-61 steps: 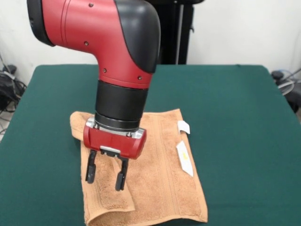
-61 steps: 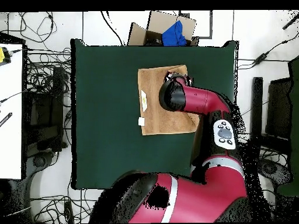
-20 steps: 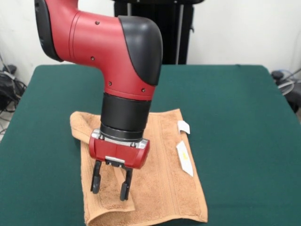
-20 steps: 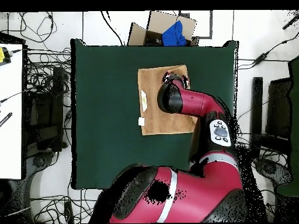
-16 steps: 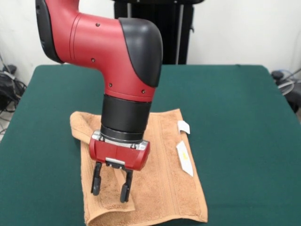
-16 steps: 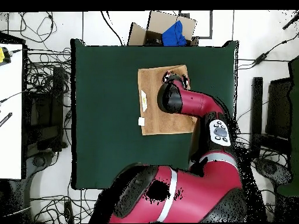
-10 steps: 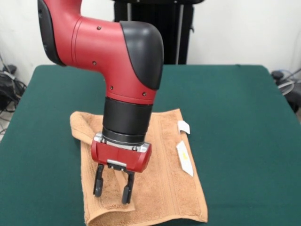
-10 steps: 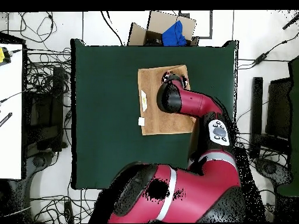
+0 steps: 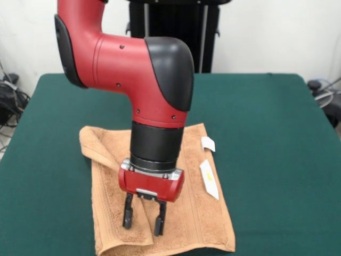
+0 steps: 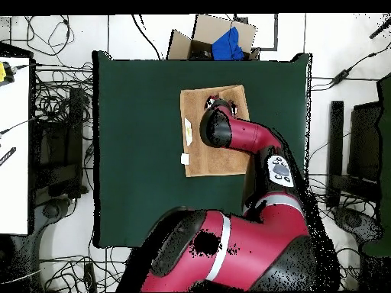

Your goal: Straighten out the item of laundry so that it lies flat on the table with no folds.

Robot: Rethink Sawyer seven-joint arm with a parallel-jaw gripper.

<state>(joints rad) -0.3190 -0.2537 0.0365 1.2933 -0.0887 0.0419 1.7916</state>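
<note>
Dark green felt covers the table (image 9: 266, 133), which stands before a white wall with cables trailing on the floor at both sides. Over it the gripper (image 9: 143, 223) hangs with its jaws spread, two black fingers (image 9: 159, 218) pointing down and a clear gap between them, nothing held. Their tips sit low over the near left part of the towel (image 9: 186, 213), right at a folded-over flap of cloth; whether they touch the terry cannot be told from the front view. Above the fingers comes the red gripper body, then a black wrist collar and the thick red and black arm (image 9: 133, 64) bending up and away to the left.

The orange-tan towel lies a little left of the table's middle, towards the near edge, well inside the green on every side but the near one. Its far left corner is doubled back into a soft ridge, and its near left edge is folded over too (so it is not lying flat). Two small white tags (image 9: 209, 178) stick out along its right edge, resting on the cloth and just onto the felt. Seen from overhead, the towel (image 10: 192, 152) shows beside the arm's elbow, with a cardboard box (image 10: 218, 38) holding something blue beyond the table's edge.
</note>
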